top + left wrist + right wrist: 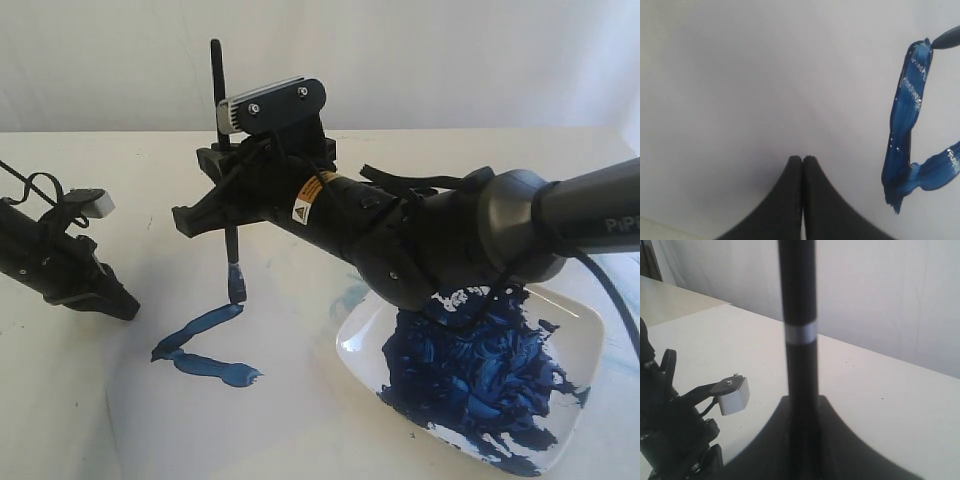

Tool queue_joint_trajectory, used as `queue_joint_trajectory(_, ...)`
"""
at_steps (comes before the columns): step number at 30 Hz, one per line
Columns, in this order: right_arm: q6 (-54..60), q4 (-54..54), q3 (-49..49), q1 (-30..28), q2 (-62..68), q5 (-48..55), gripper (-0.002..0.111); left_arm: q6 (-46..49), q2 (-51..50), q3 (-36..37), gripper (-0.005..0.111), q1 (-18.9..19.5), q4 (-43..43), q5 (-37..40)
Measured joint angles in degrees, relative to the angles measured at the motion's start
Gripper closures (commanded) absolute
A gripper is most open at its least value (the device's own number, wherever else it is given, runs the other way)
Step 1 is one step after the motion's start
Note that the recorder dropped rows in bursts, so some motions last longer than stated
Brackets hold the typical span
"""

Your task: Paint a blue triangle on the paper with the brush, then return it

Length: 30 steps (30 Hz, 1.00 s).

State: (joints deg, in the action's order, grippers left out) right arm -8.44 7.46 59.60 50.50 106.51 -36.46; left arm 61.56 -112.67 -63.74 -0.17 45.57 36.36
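My right gripper [226, 195] is shut on the brush [232, 255], holding it upright. Its blue-wet tip [237, 287] hovers at the far end of two joined dark-blue strokes [200, 345] that make an open angle on the paper [300, 400]. In the right wrist view the black brush handle [799, 315] with a silver band rises from between the jaws [802, 410]. My left gripper [803, 159] is shut and empty, resting over the paper's left side [115, 300]. The strokes [905, 145] and the brush tip [946, 39] show in the left wrist view.
A white dish [575, 310] heaped with dark-blue paint [470, 370] sits at the right, under my right arm. Faint light-blue smears [350, 295] mark the paper beside it. The cream tabletop [100, 180] stretches behind.
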Motion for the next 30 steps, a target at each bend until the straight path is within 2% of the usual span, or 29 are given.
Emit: queue_joint_trajectory(30,0.04,-2.72,0.00,0.00,1.34,0.92,0.108,0.00,0.00,0.00,0.107,0.00,0.00,0.21)
